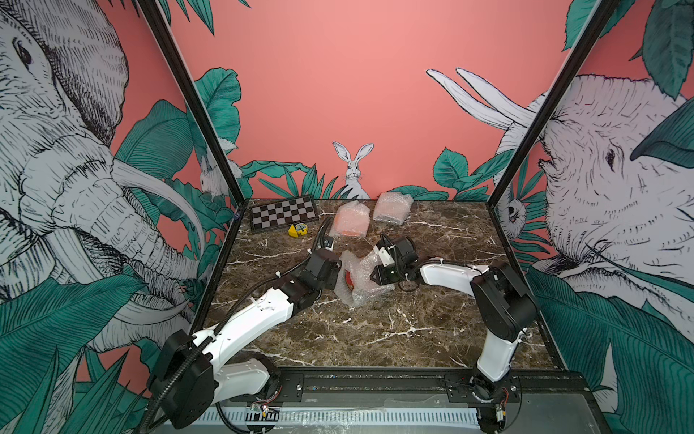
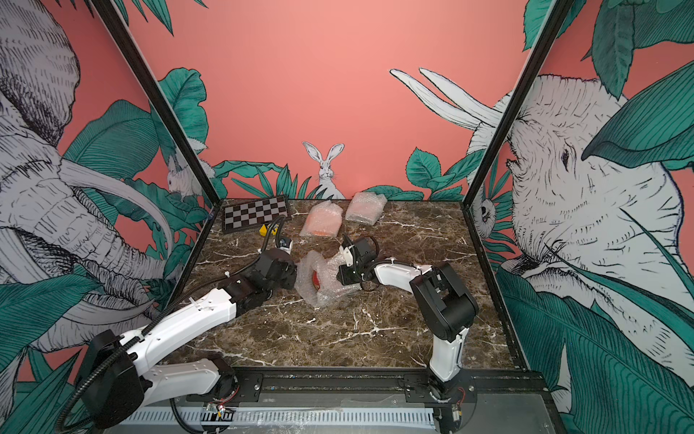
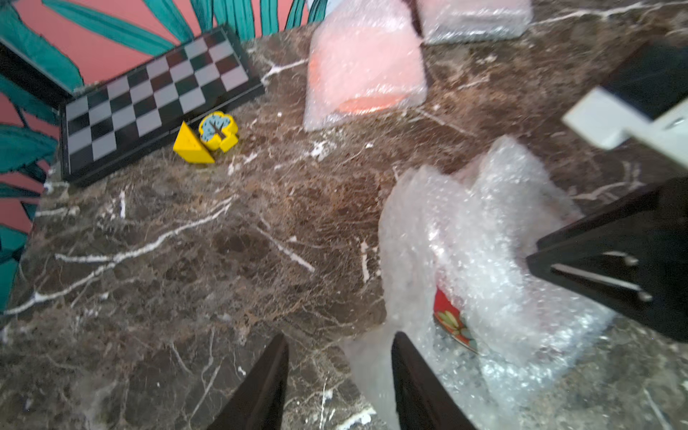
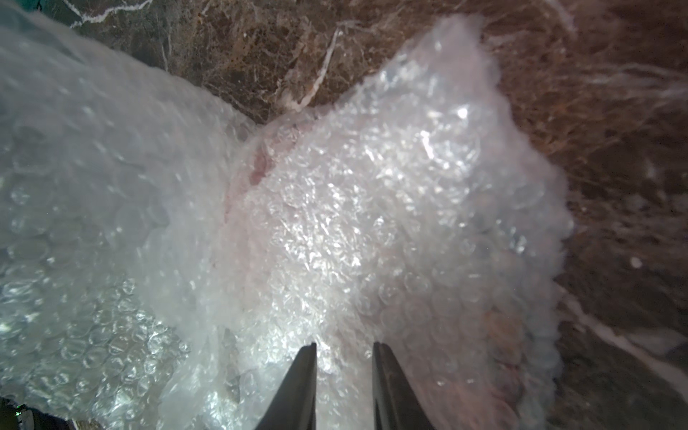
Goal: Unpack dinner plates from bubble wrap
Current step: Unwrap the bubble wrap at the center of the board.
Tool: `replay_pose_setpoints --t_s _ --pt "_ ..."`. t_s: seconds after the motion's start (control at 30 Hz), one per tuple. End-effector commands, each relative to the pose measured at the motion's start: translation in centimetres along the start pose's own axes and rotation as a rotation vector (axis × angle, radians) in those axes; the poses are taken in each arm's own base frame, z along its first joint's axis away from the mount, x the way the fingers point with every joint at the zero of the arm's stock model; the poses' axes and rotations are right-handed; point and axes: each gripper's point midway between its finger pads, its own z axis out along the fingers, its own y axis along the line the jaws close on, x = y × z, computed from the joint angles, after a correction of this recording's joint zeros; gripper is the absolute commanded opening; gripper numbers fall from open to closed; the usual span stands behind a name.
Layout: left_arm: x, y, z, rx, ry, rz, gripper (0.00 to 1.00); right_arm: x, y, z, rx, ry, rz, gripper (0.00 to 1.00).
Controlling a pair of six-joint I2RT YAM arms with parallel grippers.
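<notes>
A crumpled bundle of bubble wrap (image 1: 362, 285) (image 2: 326, 280) lies mid-table between my two arms. At its opening shows the rim of a dark red dinner plate (image 1: 348, 280) (image 3: 452, 320) with a flower pattern; the rest of the plate is covered. My right gripper (image 4: 344, 344) is shut on a fold of this wrap on the bundle's right side. At the left edge of the bundle my left gripper (image 3: 338, 335) stands open. One of its fingers (image 3: 405, 372) rests against a loose flap and bare table shows between the two.
Two more wrapped bundles stand near the back wall: one with an orange plate (image 1: 351, 223) (image 3: 365, 67) inside, and one (image 1: 392, 208) (image 3: 473, 18) whose contents I cannot make out. A checkered board (image 1: 283, 216) and yellow toy blocks (image 1: 297, 230) sit back left.
</notes>
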Motion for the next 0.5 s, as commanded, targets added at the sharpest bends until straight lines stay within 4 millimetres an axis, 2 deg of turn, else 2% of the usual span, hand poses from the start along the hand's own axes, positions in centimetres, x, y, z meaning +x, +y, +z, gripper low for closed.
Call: replay_pose_setpoints --t_s 0.0,0.13,0.27,0.4,0.47 --pt "-2.7 -1.9 -1.0 0.114 -0.038 0.077 0.48 -0.4 0.2 0.3 0.010 -0.004 -0.020 0.29" --pt "-5.0 -5.8 -0.7 0.297 -0.054 0.104 0.46 -0.4 0.2 0.4 0.012 -0.005 -0.019 0.29" --pt "-5.6 -9.0 0.5 0.433 -0.025 0.126 0.45 -0.4 0.2 0.4 0.012 -0.005 -0.017 0.29" --pt "-4.5 -10.5 2.8 0.469 0.036 0.117 0.43 -0.5 0.2 0.4 0.014 -0.007 -0.016 0.29" --pt "-3.8 -9.4 4.7 0.450 0.068 0.074 0.42 -0.5 0.2 0.4 0.015 -0.009 -0.014 0.30"
